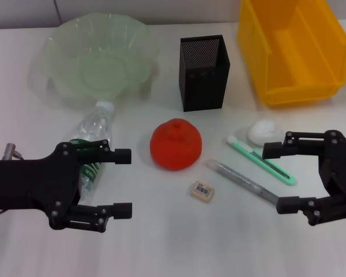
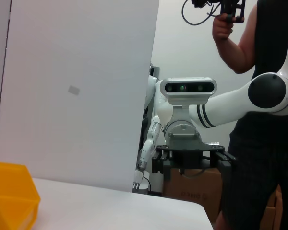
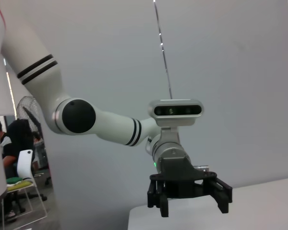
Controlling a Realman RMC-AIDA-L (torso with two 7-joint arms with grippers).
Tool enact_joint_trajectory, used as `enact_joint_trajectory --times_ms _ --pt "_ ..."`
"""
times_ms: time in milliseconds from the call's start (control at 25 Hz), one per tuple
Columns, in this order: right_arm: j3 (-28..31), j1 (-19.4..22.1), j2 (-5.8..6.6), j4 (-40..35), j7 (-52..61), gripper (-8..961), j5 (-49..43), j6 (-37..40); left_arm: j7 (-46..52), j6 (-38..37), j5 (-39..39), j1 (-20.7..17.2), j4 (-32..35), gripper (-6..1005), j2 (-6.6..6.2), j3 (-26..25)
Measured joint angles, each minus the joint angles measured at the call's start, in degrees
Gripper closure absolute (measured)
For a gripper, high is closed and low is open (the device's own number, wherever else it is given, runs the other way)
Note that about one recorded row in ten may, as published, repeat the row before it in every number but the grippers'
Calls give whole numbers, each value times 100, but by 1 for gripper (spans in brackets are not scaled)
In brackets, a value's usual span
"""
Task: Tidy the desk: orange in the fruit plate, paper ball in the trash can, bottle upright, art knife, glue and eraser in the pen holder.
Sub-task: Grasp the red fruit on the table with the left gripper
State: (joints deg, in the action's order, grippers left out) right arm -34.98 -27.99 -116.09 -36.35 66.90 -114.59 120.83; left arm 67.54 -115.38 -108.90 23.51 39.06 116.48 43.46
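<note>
At the far left of the desk, well to the left of the orange [image 1: 175, 144], I have the left gripper [image 1: 122, 182] hovering with its claw spread wide and holding nothing. The bottle [image 1: 92, 145] lies on its side partly under that arm, its white cap pointing at the pale green fruit plate [image 1: 63, 43], which sits behind and to the left of the orange. The orange itself rests on the table, outside the plate. Directly behind it stands the black mesh pen holder [image 1: 203, 73]. Just in front and slightly right of the orange lies the eraser [image 1: 202, 191]. To the orange's right I see the glue [image 1: 242, 182] and the green art knife [image 1: 261, 160] lying side by side at a slant, with the paper ball [image 1: 263, 131] just beyond the knife. The yellow trash can [image 1: 294, 49] sits at the back right. Farthest right of the orange, the right gripper [image 1: 277, 178] hangs wide open and empty, its fingers straddling the knife's near end.
</note>
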Motion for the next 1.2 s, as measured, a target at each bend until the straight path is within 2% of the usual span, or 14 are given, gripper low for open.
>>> enact_joint_trajectory --times_ms 200,280,640,920,1000,1040,1080,1120,1200 --pt "66 -42 2 5 102 158 0 -14 -2 5 1 20 15 155 6 21" --pt "65 -28 -2 4 101 158 0 -31 135 8 176 89 66 157 -40 61" --pt "142 29 -63 22 70 158 0 -179 150 12 194 122 99 163 -2 58" --pt "764 373 -64 160 67 158 -2 -755 535 182 173 294 335 168 27 11" --pt "829 412 -62 192 65 158 -2 -804 1218 1053 -419 708 866 169 190 65" --pt "884 454 -56 212 63 158 -2 -849 1218 1053 -419 708 866 170 190 65" --pt "928 499 -53 224 63 158 -2 -889 1363 1361 -662 881 870 171 214 87" --pt "982 574 -50 225 62 157 -2 -959 1497 2033 -917 1180 633 171 222 274" --pt "1002 607 -50 225 61 157 -2 -1003 1527 2324 -962 1278 488 173 226 414"
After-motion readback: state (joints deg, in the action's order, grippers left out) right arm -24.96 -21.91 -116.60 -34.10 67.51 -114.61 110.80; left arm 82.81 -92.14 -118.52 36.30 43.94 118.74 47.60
